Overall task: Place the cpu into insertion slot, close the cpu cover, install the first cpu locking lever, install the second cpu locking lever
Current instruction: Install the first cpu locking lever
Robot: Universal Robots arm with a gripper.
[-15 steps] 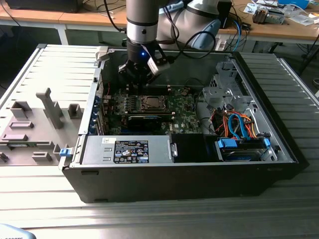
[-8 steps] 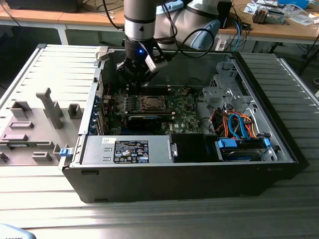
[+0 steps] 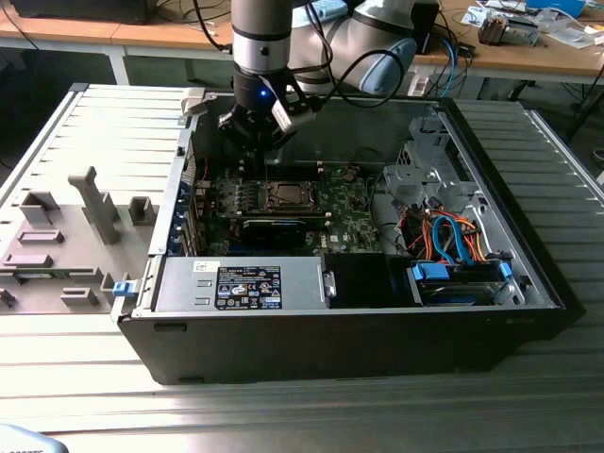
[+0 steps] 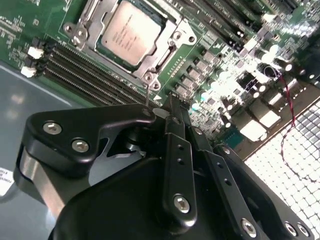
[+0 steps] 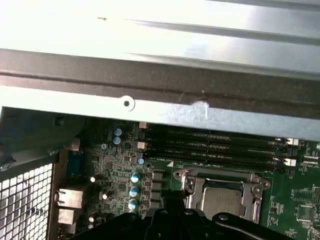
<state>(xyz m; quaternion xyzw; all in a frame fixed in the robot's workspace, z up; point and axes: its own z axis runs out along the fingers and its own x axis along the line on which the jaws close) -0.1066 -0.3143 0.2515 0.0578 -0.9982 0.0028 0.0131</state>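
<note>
One cpu (image 4: 129, 31) shows in both wrist views: a flat square chip with a dull silver-grey top, lying level inside the one insertion slot (image 4: 165, 55), the dark socket on the green motherboard (image 4: 210, 85). One cpu cover (image 4: 97, 20), a thin silvery frame with a large square window, lies around the chip, its metal edges framing the grey top. In the first wrist view four long memory slots (image 5: 215, 145) run side by side just beside the socket. One gripper (image 4: 172, 107) hangs above the board near the socket, touching nothing; its black fingers (image 4: 177, 165) lie pressed together with nothing between them. In the exterior view the single arm (image 3: 261, 42) reaches down into the open computer case (image 3: 377, 330), over the far part of the board
</note>
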